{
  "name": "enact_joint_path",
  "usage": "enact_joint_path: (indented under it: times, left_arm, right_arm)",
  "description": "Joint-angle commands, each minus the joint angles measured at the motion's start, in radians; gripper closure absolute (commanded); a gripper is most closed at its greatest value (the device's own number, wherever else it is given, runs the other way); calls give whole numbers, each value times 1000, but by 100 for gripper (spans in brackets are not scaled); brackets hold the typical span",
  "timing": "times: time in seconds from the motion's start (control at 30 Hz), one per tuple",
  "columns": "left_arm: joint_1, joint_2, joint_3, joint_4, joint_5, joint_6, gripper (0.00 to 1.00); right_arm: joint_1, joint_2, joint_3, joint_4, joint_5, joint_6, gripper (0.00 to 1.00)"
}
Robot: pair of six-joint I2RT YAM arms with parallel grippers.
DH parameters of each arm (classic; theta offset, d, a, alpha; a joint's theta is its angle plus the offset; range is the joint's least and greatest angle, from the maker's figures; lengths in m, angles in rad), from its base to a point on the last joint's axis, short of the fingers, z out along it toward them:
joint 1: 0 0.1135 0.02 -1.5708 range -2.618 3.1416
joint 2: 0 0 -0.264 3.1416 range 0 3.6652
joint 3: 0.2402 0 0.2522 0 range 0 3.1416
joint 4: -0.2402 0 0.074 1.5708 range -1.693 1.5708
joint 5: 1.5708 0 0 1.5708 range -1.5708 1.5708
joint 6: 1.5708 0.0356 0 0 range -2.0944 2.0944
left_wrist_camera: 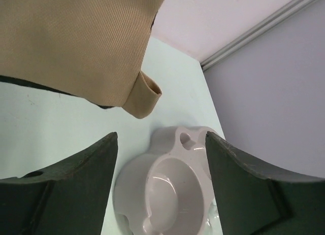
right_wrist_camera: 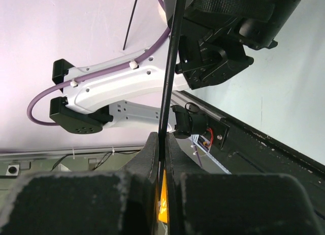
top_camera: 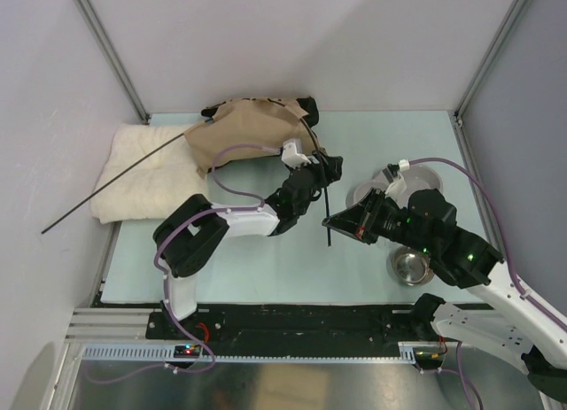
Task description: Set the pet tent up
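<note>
The pet tent (top_camera: 248, 127) lies collapsed as tan fabric with black trim at the back of the mat, partly on the cushion. One thin dark pole (top_camera: 115, 184) sticks out of it to the left. My right gripper (top_camera: 330, 221) is shut on a second dark pole (top_camera: 327, 206); in the right wrist view this pole (right_wrist_camera: 171, 67) runs up from between the closed fingers (right_wrist_camera: 152, 154). My left gripper (top_camera: 326, 168) is open and empty beside the tent's right edge. In the left wrist view the tan fabric (left_wrist_camera: 76, 42) with a sleeve corner (left_wrist_camera: 144, 99) hangs above the spread fingers (left_wrist_camera: 76, 184).
A fluffy cream cushion (top_camera: 146, 175) lies at the back left. A grey-white pet bowl (left_wrist_camera: 172, 194) sits ahead of the left gripper, also in the top view (top_camera: 361, 196). A second grey dish (top_camera: 423, 175) and a steel bowl (top_camera: 409, 266) stand right. Walls and frame posts enclose the mat.
</note>
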Motion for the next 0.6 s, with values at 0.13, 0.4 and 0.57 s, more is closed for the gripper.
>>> enact_joint_path:
  times: [0.13,0.4,0.57]
  left_arm:
    - [25,33,95,-69,-92,31,37]
    - [44,23,89,-82,-56,42,67]
    - [54,16,77,-82,-36,51,79]
  right_arm:
    - [3,-15,41,55,79,2,100]
    - [7,-15,40,48,87,-4,100]
    - [8,-11,39,43,93,-9,100]
